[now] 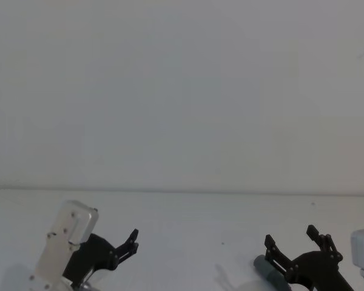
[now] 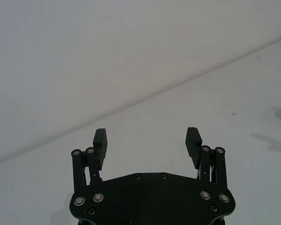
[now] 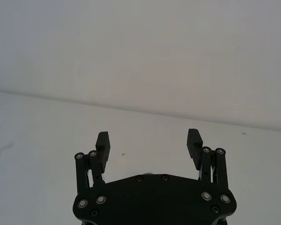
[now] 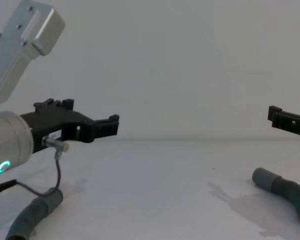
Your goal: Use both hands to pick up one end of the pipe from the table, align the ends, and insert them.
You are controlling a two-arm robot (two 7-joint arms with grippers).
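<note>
The pipe lies on the white table, and both of its dark grey ends show in the chest view. One cuff rests at the near left. The other cuff lies at the right, also seen in the head view as a grey cuff. My left gripper hovers open above and apart from the left cuff, with nothing between its fingers. My right gripper is open too, hanging in the air over the right cuff with nothing between its fingers. The pipe's middle is out of view.
A thin black cable with a metal plug hangs from the left wrist, down toward the left cuff. A pale grey wall rises behind the table's far edge. Bare tabletop stretches between the two cuffs.
</note>
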